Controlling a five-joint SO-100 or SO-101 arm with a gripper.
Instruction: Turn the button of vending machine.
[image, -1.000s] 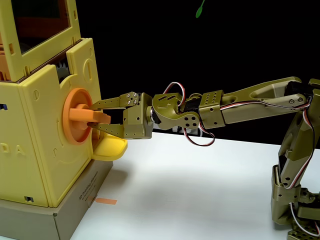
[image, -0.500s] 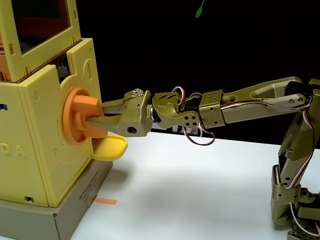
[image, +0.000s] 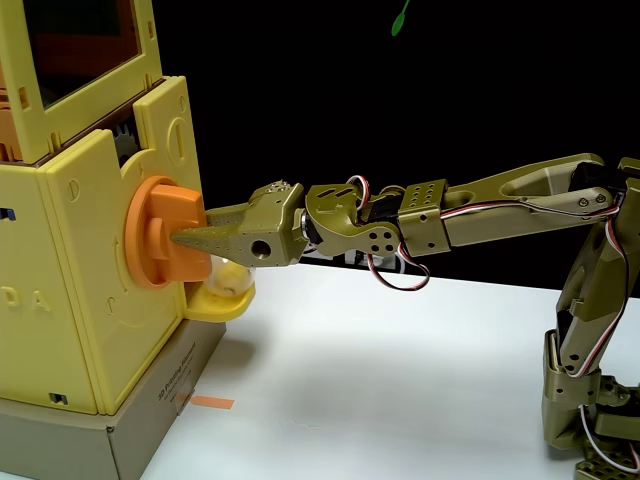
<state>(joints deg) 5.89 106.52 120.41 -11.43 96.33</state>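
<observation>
In the fixed view the gripper (image: 185, 240), clamped on the button's (image: 163, 245) bar, has rolled it upright, and a capsule (image: 229, 276) now sits in the tray (image: 222, 301) at the button's 5 o'clock on the vending machine (image: 95, 290), so the turn looks done.

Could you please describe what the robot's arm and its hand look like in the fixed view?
The arm is olive-green plastic, built of boxy segments with rows of small holes and screws. Red and white cables loop around the wrist. The hand has two tapering, pointed fingers.
</observation>
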